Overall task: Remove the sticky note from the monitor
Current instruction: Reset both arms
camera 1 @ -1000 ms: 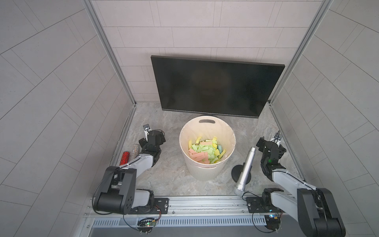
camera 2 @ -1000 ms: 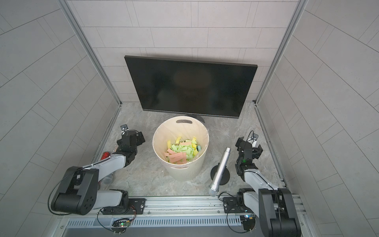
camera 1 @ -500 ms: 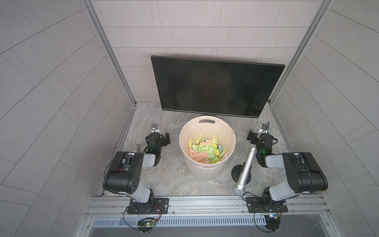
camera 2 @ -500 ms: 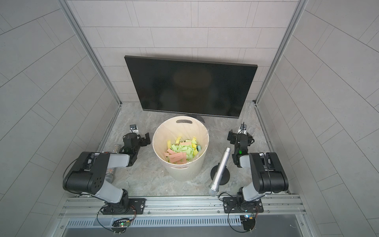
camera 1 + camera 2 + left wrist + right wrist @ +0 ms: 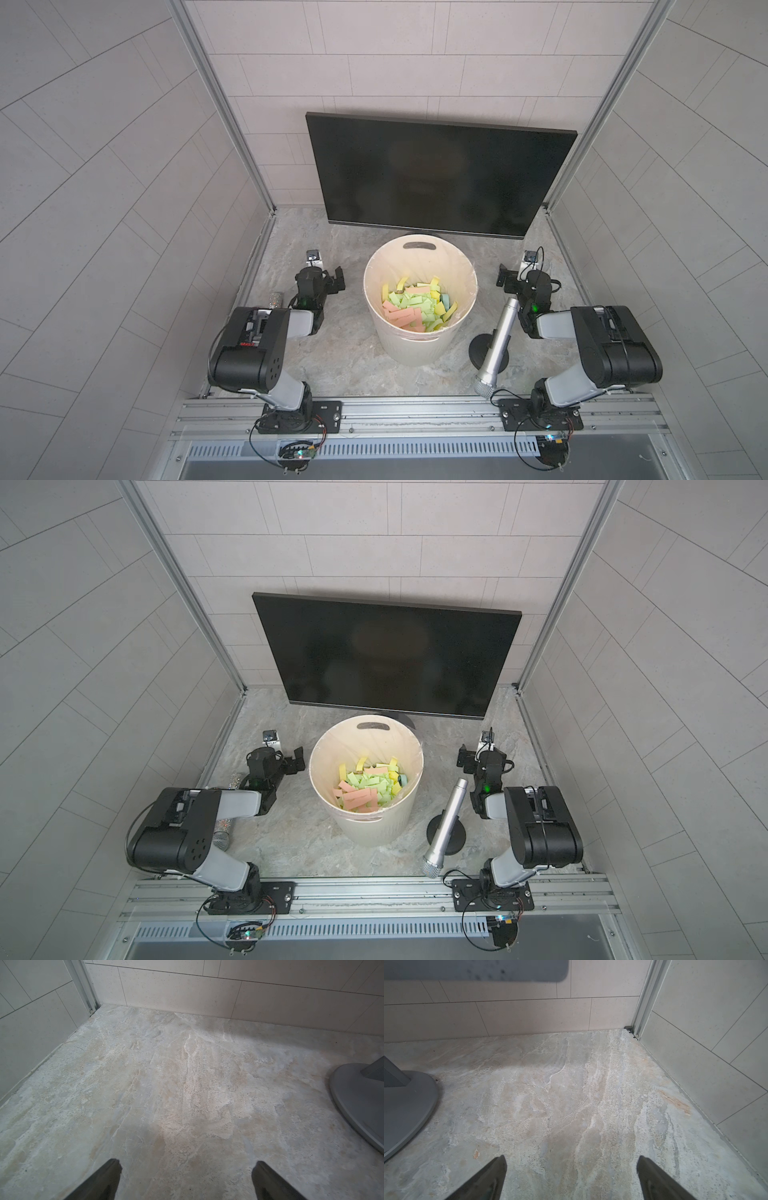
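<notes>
The cream bucket (image 5: pixel 415 353) is standing mid-floor, blocking the straight way to the monitor (image 5: pixel 440 178) at the far wall. Bare stone floor (image 5: pixel 286 245) is lying open on the bucket's left and right. A tilted microphone (image 5: pixel 500 332) is crowding the near right, and the monitor's grey foot (image 5: pixel 361 1105) is taking up the far centre.

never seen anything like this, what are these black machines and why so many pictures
The left arm and right arm are robot arms bolted to a rail at a stone table's edge. Both top views look down on the whole scene. The other two pictures come from a camera on each wrist: the left fingers and right fingers are spread open above the table, holding nothing. On the table stand a dark monitor, a cream bucket holding coloured paper notes, and a silver microphone on a round base. No note shows on the screen.
</notes>
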